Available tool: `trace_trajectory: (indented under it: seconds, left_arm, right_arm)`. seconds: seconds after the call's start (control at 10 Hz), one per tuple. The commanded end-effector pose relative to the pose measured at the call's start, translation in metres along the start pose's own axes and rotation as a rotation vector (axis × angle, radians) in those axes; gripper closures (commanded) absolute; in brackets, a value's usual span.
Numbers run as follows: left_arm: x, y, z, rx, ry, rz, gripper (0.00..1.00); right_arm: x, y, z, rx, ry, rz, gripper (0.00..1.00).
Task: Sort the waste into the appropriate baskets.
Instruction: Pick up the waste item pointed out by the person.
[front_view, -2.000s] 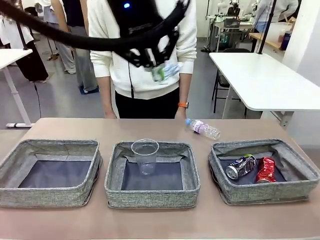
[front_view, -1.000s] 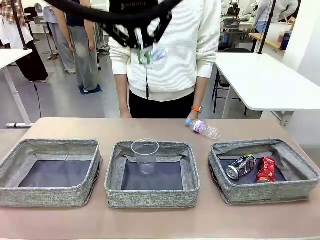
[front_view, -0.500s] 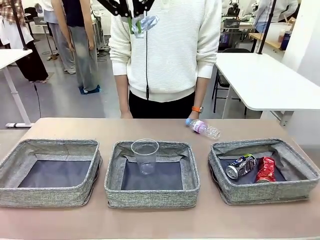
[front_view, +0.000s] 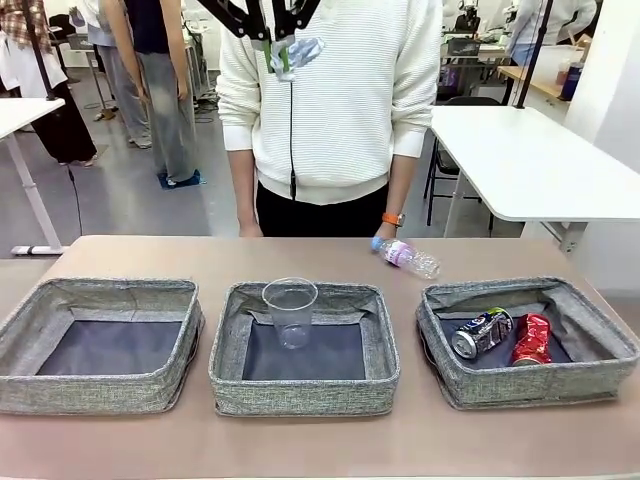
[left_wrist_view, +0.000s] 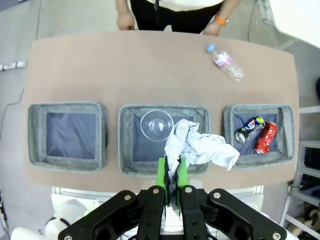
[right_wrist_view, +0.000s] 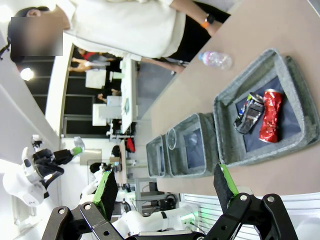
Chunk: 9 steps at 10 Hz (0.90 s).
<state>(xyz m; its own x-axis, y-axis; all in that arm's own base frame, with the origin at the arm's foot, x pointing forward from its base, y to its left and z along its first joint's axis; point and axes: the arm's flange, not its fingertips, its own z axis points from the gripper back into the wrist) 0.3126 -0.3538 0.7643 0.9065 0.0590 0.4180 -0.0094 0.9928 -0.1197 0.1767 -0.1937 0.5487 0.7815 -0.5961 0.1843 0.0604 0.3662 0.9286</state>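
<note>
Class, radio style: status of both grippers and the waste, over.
Left gripper shut on crumpled paper, high over the baskets. Right gripper open, empty. Bottle on table, unsorted. Person at far edge.

Three baskets (front_view: 100, 395) (front_view: 305, 398) (front_view: 530, 388). Two crushed cans (front_view: 532, 340) (front_view: 482, 333), one plastic cup (front_view: 291, 312). One bottle (front_view: 408, 257), one crumpled paper (left_wrist_view: 197, 147).

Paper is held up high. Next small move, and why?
Probably swing the left gripper with the crumpled paper over the left basket: the middle basket holds the cup, the right basket the cans.
</note>
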Motion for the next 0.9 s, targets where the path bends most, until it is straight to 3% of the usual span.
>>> trace_trajectory:
  seconds: [0.0, 0.8]
  left_arm:
    - [-0.0014, 0.0040, 0.0046, 0.006, -0.016, 0.013, 0.92]
    - [-0.0014, 0.0040, 0.0046, 0.006, -0.016, 0.013, 0.92]
  right_arm:
    - [0.0015, -0.0002, 0.0014, 0.011, -0.003, 0.020, 0.00]
    - [0.0015, -0.0002, 0.0014, 0.011, -0.003, 0.020, 0.00]
